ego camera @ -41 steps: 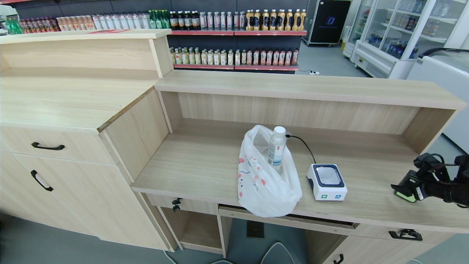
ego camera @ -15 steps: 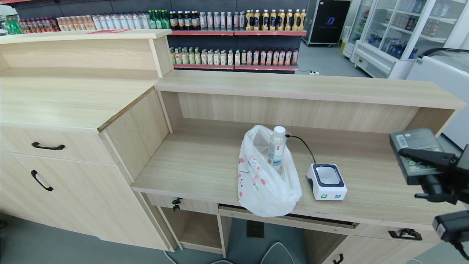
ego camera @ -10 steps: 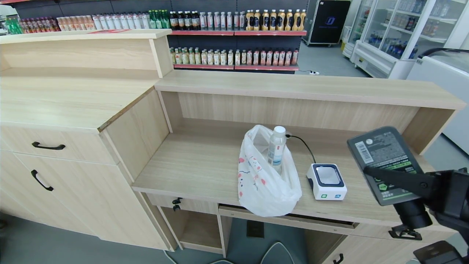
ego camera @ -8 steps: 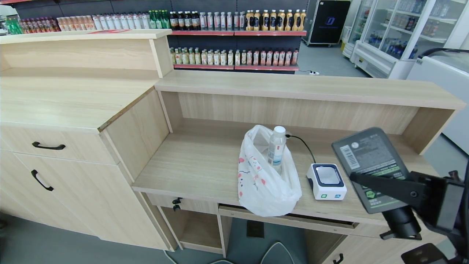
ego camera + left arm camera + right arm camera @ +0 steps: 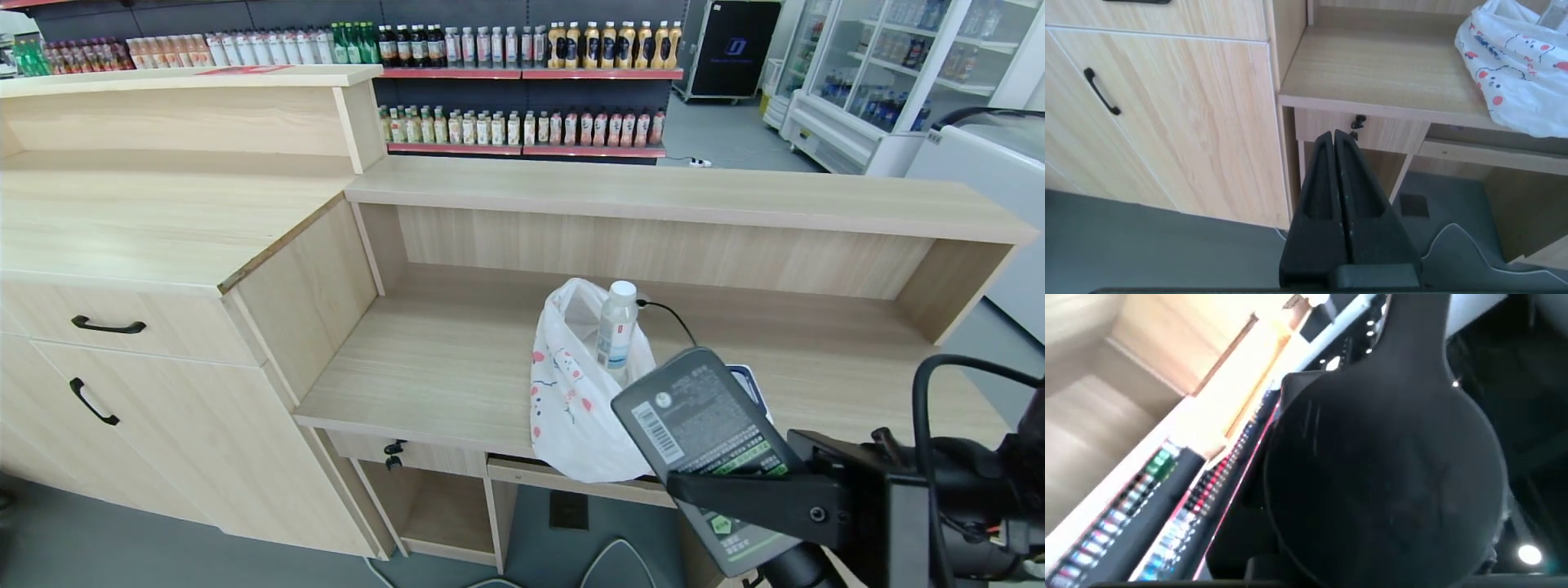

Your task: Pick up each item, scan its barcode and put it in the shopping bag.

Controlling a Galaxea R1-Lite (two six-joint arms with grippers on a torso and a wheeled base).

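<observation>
The right gripper (image 5: 718,500) has its fingers (image 5: 759,500) clamped on a dark flat packet (image 5: 694,420), barcode facing up, covering most of the scanner (image 5: 749,378). Next to it a bottle (image 5: 616,331) stands in the white shopping bag (image 5: 571,408) on the desk (image 5: 441,367).

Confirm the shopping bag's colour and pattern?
White shopping bag with red-pink blotches and dark line drawings; head view shows it best.

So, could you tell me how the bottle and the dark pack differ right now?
The bottle stands upright in the shopping bag; the dark pack hangs tilted in the right gripper. The bottle is clear, round and white-capped; the dark pack is flat. Both carry printed labels.
</observation>
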